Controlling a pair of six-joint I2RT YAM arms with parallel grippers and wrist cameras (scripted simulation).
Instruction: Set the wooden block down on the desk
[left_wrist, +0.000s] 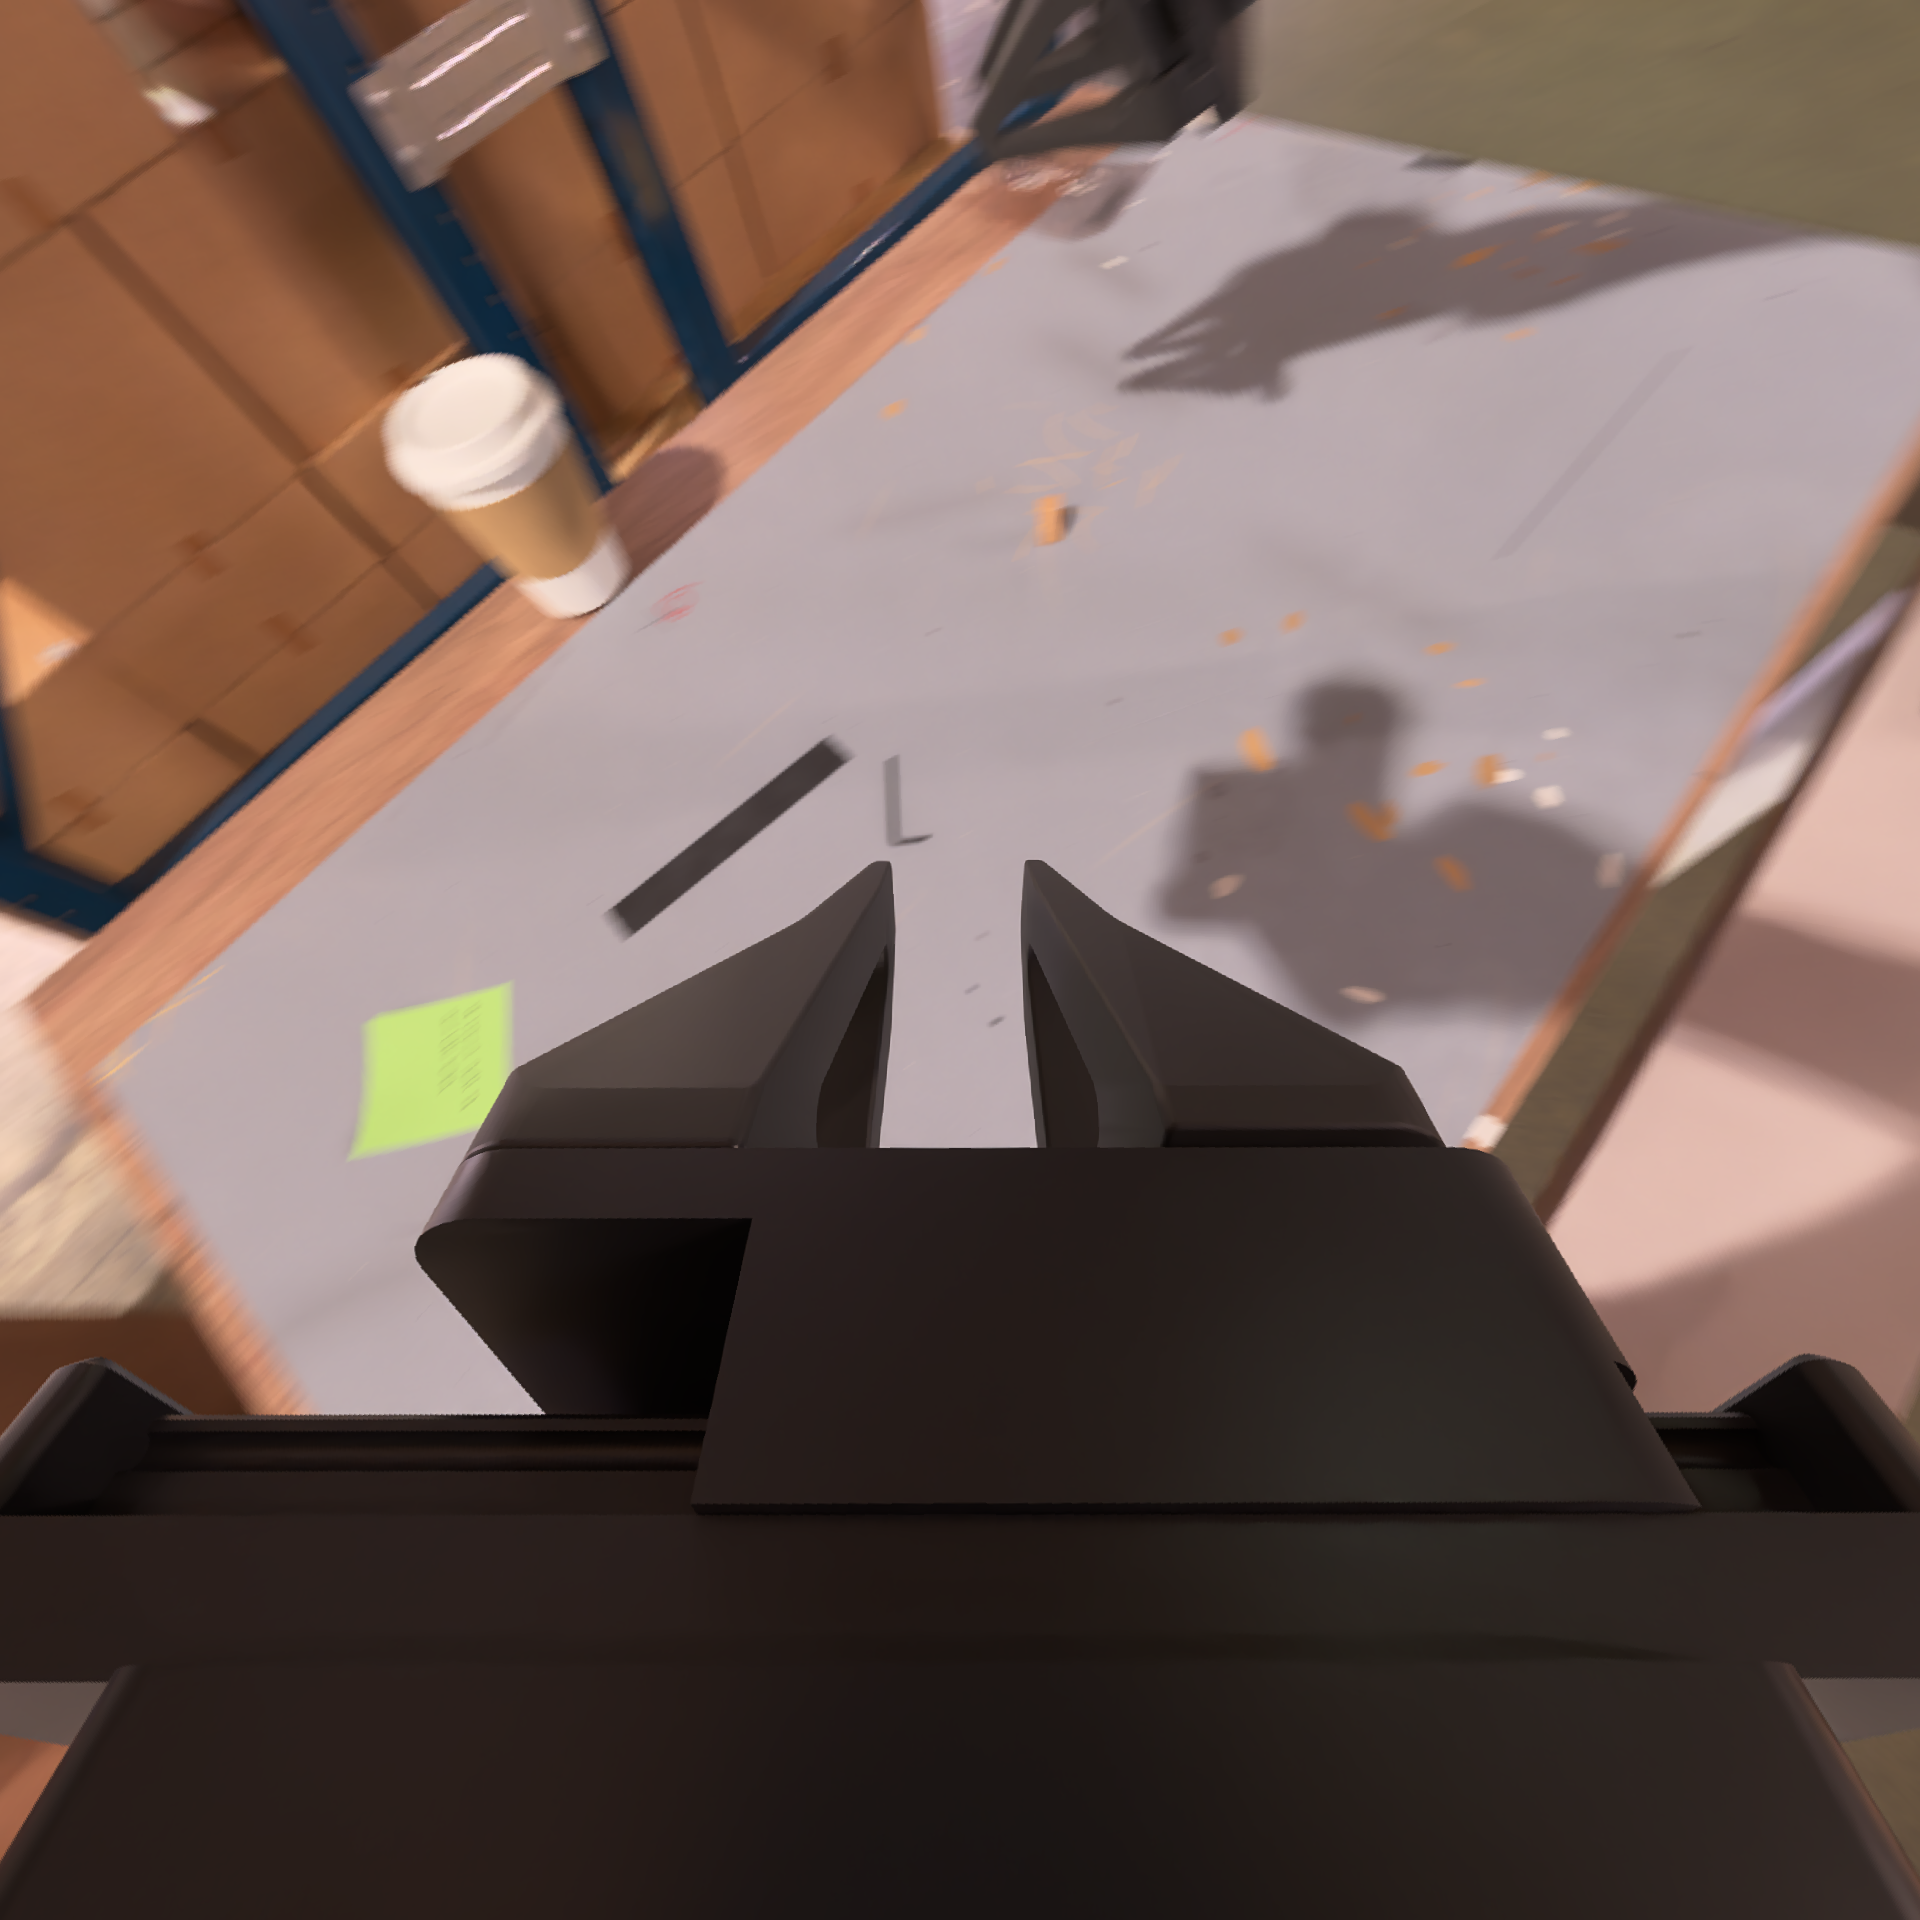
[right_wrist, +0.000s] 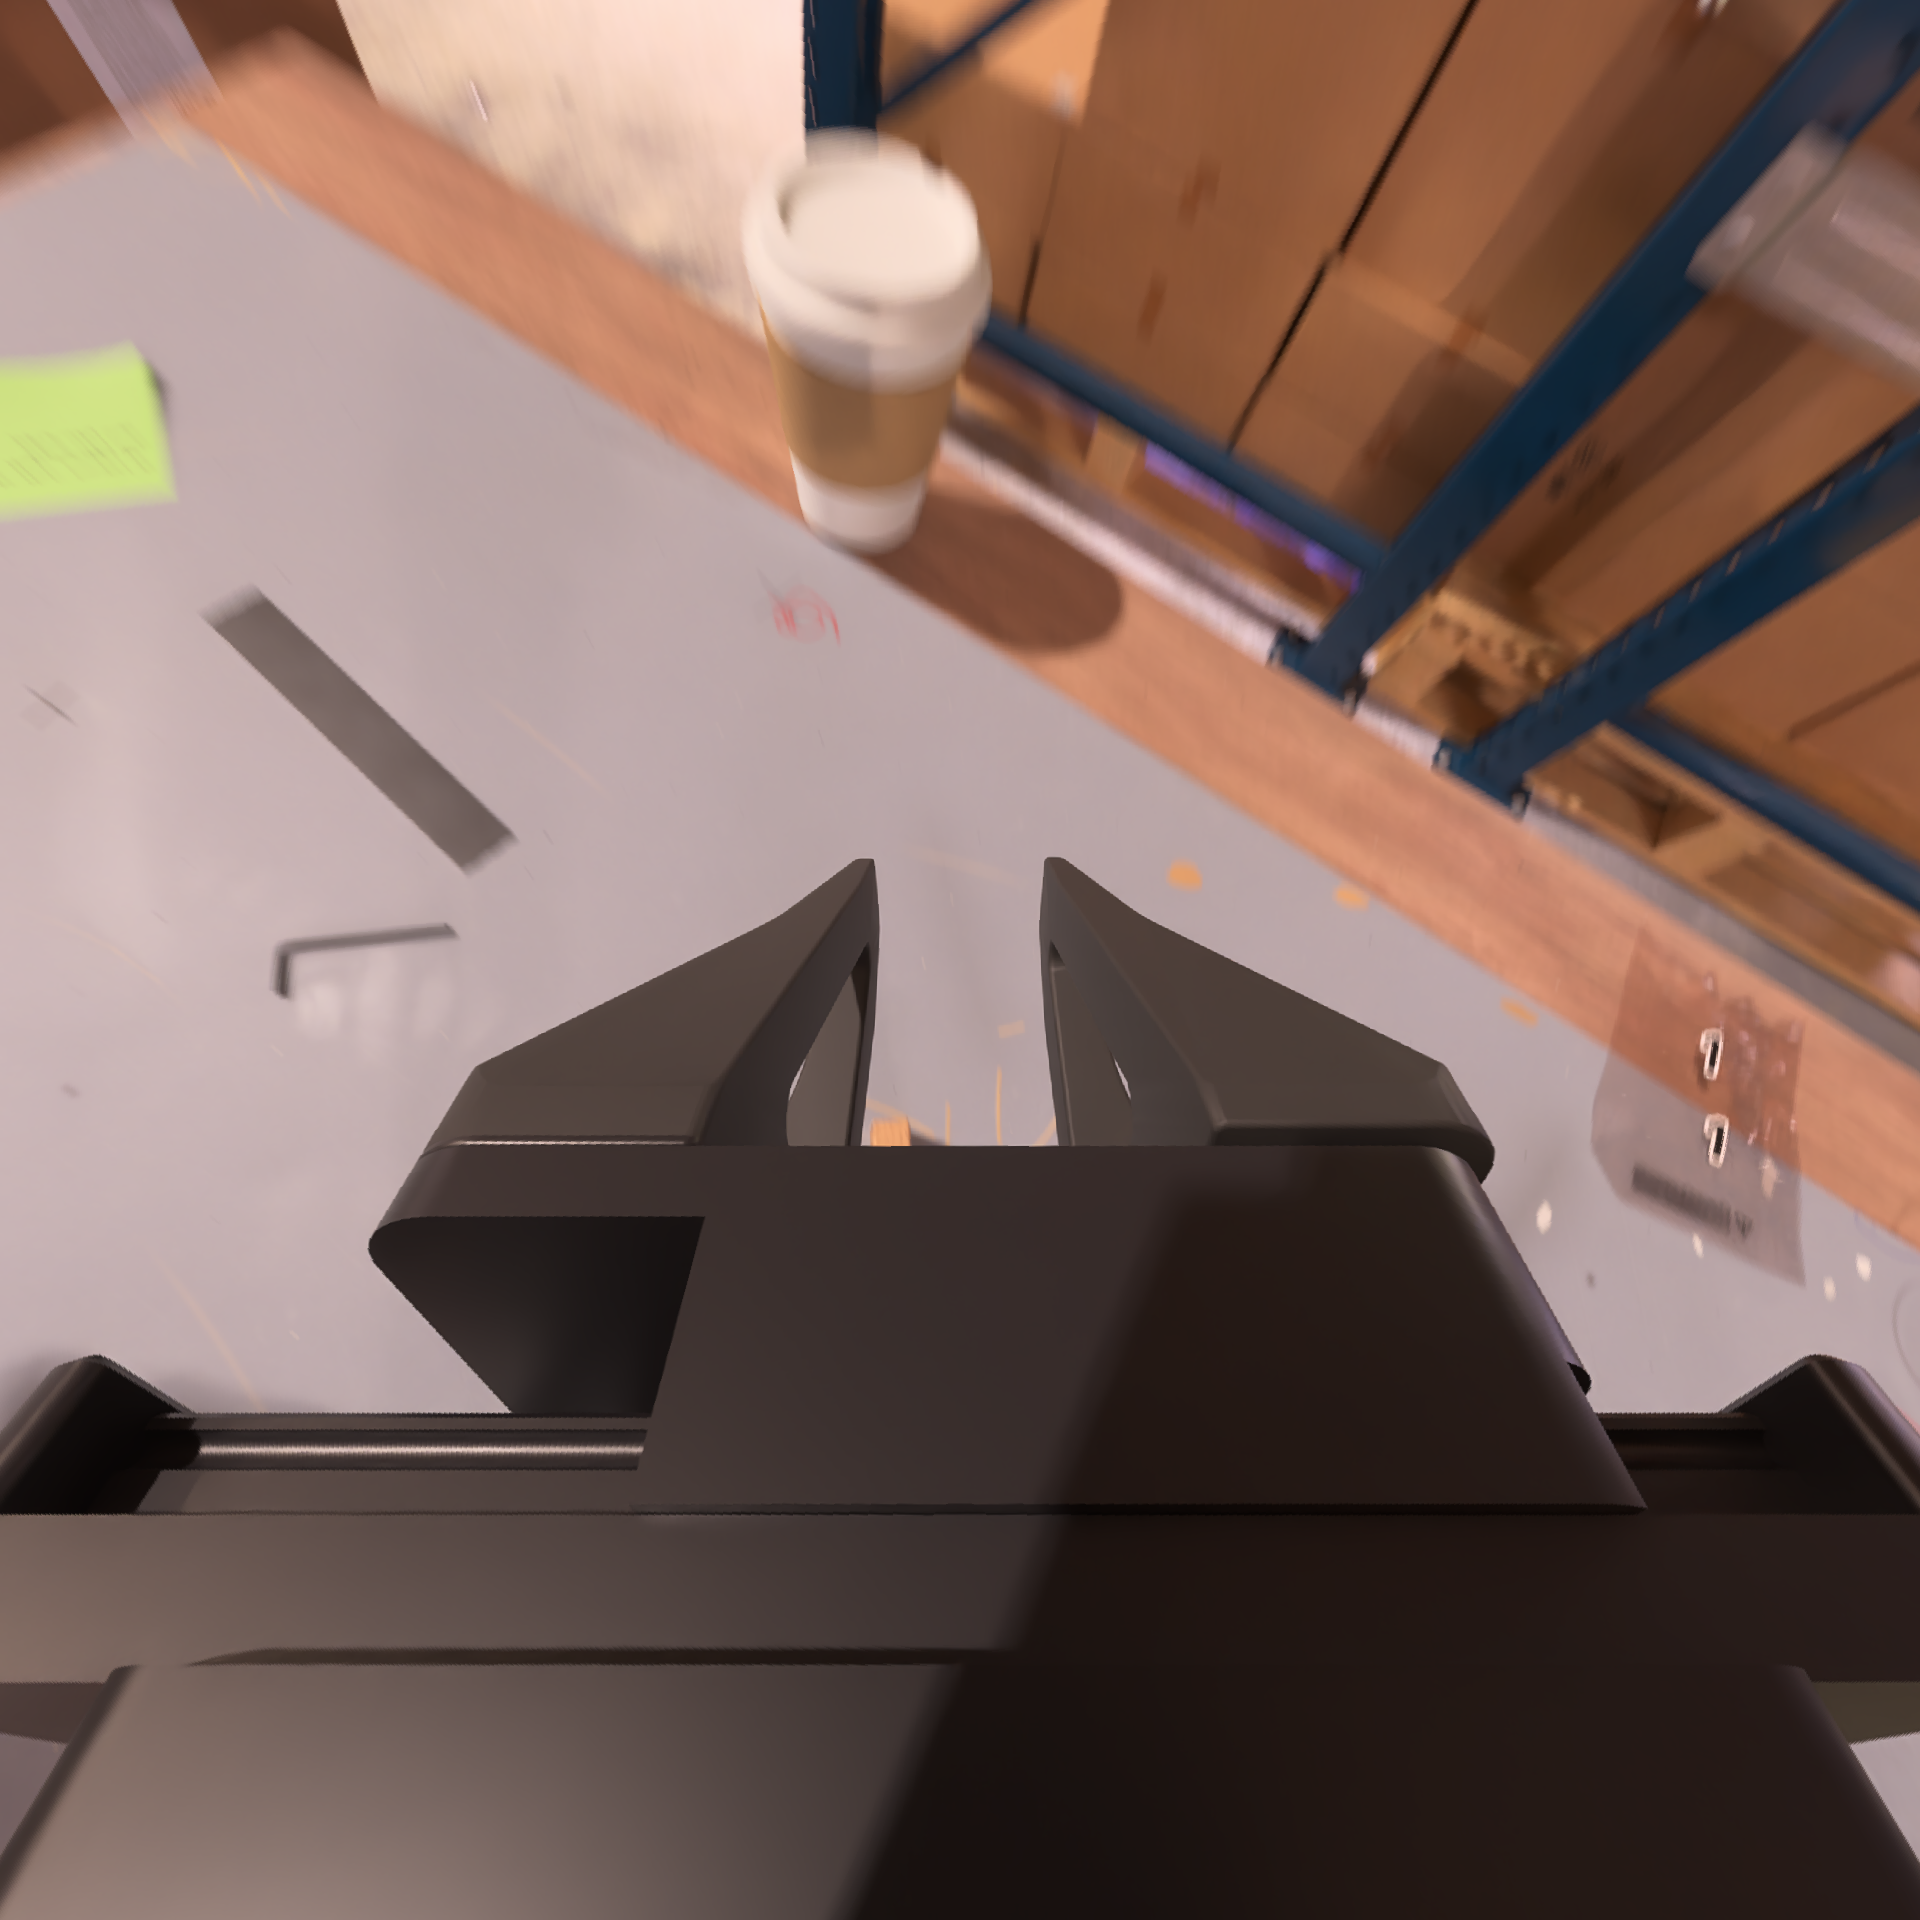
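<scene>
Left gripper (left_wrist: 957, 868) parted slightly, holding nothing, right gripper (right_wrist: 958, 864) likewise, both above grey desk (left_wrist: 727, 644), lidded paper cup (right_wrist: 868, 353) at desk edge, contents hidden, wooden block on the desk.

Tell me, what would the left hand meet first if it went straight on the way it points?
Probably the bare grey desk mat; the left hand has nothing between its fingers, and the small dark L-shaped key lies just beside that line.
</scene>
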